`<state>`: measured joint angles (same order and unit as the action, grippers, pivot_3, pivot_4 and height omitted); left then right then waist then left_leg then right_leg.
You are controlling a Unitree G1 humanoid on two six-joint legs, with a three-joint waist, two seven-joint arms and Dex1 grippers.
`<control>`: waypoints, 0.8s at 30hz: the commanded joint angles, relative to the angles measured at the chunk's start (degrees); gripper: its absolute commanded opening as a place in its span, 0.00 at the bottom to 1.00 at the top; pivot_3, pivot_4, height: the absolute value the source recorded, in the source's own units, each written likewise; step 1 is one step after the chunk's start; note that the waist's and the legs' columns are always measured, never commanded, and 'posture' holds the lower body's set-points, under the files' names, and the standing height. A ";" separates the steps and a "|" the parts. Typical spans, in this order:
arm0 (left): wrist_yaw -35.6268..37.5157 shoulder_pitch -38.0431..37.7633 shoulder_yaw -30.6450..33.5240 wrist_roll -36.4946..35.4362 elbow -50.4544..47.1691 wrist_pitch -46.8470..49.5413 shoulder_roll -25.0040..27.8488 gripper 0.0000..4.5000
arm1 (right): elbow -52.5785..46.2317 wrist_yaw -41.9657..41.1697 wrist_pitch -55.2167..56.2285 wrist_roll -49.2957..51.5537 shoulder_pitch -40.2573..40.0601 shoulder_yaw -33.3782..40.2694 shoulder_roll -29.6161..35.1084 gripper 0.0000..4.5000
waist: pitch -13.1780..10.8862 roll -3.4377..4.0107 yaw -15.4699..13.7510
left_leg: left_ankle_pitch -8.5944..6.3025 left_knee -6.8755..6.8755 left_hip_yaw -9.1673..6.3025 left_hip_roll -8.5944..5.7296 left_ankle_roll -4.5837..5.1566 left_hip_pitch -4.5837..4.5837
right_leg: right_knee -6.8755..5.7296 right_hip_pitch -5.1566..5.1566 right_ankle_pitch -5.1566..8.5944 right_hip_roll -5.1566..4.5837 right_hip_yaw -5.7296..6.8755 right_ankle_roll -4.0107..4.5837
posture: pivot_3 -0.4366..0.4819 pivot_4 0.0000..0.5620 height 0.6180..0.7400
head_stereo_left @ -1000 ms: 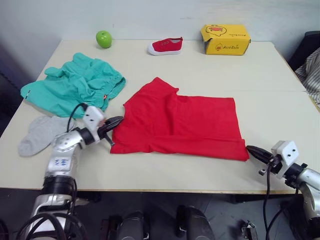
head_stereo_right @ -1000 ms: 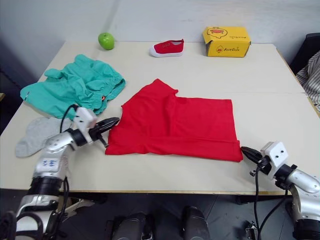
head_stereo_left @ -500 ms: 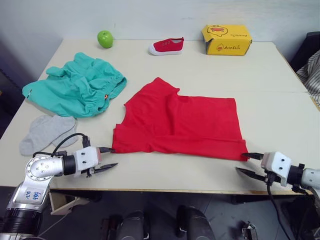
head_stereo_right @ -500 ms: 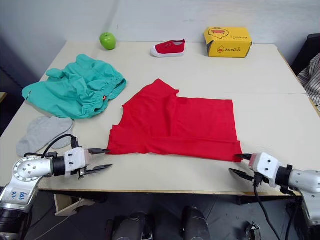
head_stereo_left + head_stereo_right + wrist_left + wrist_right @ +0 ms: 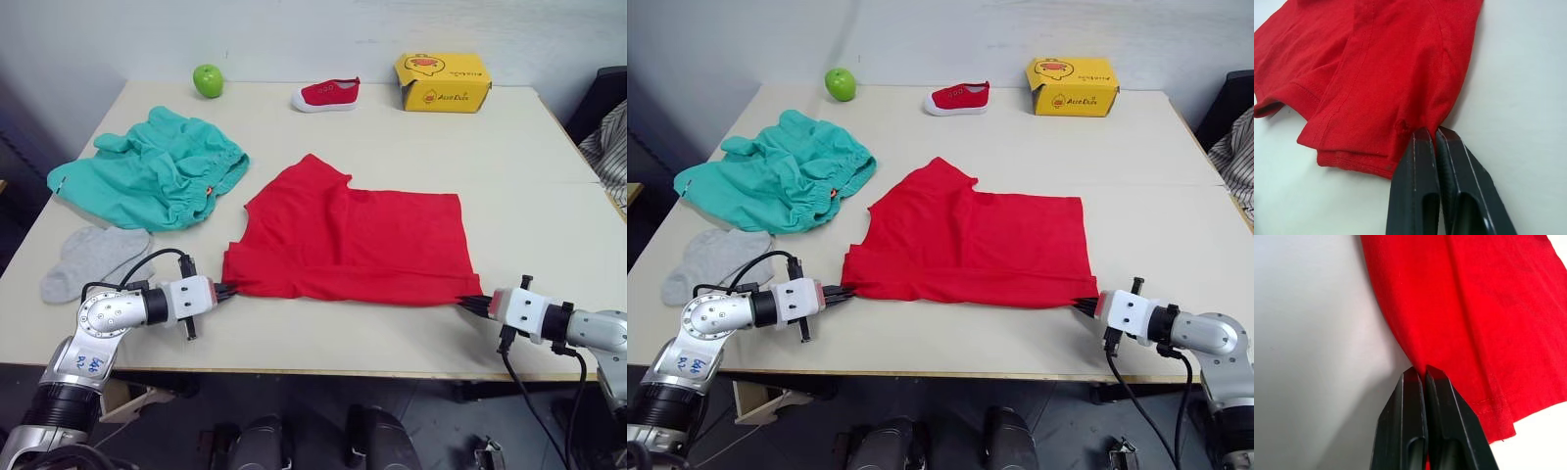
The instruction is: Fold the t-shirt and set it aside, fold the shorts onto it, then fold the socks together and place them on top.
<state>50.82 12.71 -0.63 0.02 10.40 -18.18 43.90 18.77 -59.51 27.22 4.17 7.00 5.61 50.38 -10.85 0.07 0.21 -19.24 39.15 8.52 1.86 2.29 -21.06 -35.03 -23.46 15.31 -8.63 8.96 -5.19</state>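
The red t-shirt (image 5: 358,241) lies partly folded in the middle of the table. My left gripper (image 5: 227,290) is shut on its near left corner, and the left wrist view shows the fingertips (image 5: 1426,139) pinching the red cloth. At the near right corner my right gripper (image 5: 474,304) is shut on the hem, its fingertips (image 5: 1418,377) closed over the fabric edge. The teal shorts (image 5: 149,177) lie bunched at the far left. The grey socks (image 5: 90,258) rest flat just in front of the shorts.
Along the far edge stand a green apple (image 5: 208,79), a small red shoe (image 5: 326,93) and a yellow box (image 5: 443,80). The table's front edge (image 5: 343,371) runs close below both grippers. Striped cloth (image 5: 609,142) shows at the right.
Both grippers were open half a second ago just short of the t-shirt's near corners. They have moved in and shut on those corners.
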 commanded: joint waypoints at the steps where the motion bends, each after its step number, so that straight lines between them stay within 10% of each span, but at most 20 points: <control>1: 0.85 -1.76 -0.61 0.85 1.35 0.73 1.41 0.01 | 0.86 -1.20 -0.55 0.82 -0.53 0.38 1.91 0.00 | 0.06 0.11 0.00 | 0.00 0.00 0.00 0.00 0.00 0.00 | 0.00 0.00 0.00 0.00 0.00 0.00 | 0.48 0.27 1.00; 24: -2.37 -32.85 14.78 -7.60 -26.07 1.85 3.48 0.01 | -9.09 -7.48 -0.12 10.91 -20.41 7.15 6.98 0.00 | 0.11 0.20 -0.24 | -0.23 -0.11 -0.08 0.24 -0.08 -0.15 | 0.32 -0.06 0.10 0.10 -0.09 0.16 | 0.48 0.27 1.00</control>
<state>49.49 -18.76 11.53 -6.65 -12.73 -17.09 47.54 10.84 -66.22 27.65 14.51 -11.59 11.42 56.12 -10.74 0.27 -0.03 -19.48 39.04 8.43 2.10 2.22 -21.21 -34.68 -23.51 15.40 -8.53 8.87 -5.03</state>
